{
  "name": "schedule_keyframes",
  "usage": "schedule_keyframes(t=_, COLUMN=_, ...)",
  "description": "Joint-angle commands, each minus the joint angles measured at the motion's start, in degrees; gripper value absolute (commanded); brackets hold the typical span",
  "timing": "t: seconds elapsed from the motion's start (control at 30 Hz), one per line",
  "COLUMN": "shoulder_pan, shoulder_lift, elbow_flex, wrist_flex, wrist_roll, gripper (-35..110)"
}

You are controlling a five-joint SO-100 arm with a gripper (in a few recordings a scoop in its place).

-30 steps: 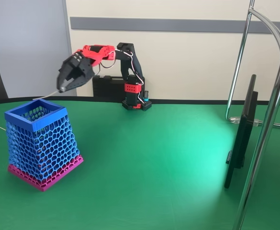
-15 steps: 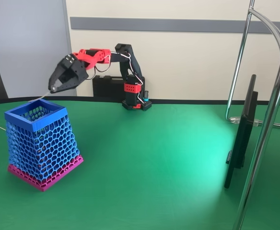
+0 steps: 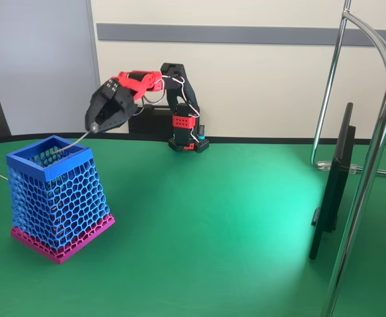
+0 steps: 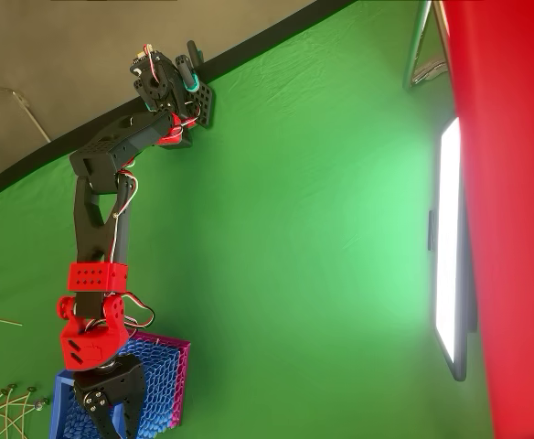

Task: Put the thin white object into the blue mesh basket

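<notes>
Above basket [image 3: 47,173] rim, gripper [image 3: 99,127] pinches stick [image 3: 74,141] by top end — stick slants down, lower tip inside opening (aimed for clean drop). Overhead: gripper [image 4: 112,422] over basket [image 4: 162,380].

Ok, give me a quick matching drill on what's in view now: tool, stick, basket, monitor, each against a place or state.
Things:
1. tool
2. stick
3. basket
4. monitor

Places or states:
A. stands edge-on at the right of the fixed view
B. lower end over the basket's opening
C. shut on the stick, above the basket
D. sits on the green table, blue rim up

Pairs: 1-C, 2-B, 3-D, 4-A
</notes>
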Motion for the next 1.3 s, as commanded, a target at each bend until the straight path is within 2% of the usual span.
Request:
schedule_keyframes(t=0.0, shoulder_pan=1.4, shoulder_lift=4.6, elbow_flex=0.2, wrist_flex=-1.6, wrist_roll=1.8, gripper=4)
schedule_keyframes(t=0.2, shoulder_pan=3.7, shoulder_lift=5.8, elbow_flex=1.8, wrist_flex=-1.3, wrist_roll=7.0, gripper=6)
schedule_keyframes(t=0.73, shoulder_pan=13.2, shoulder_lift=16.7, elbow_flex=7.6, wrist_flex=-1.4, wrist_roll=12.9, gripper=13)
schedule_keyframes(t=1.27, shoulder_pan=14.0, shoulder_lift=26.8, elbow_flex=20.3, wrist_flex=-9.5, wrist_roll=9.1, gripper=17)
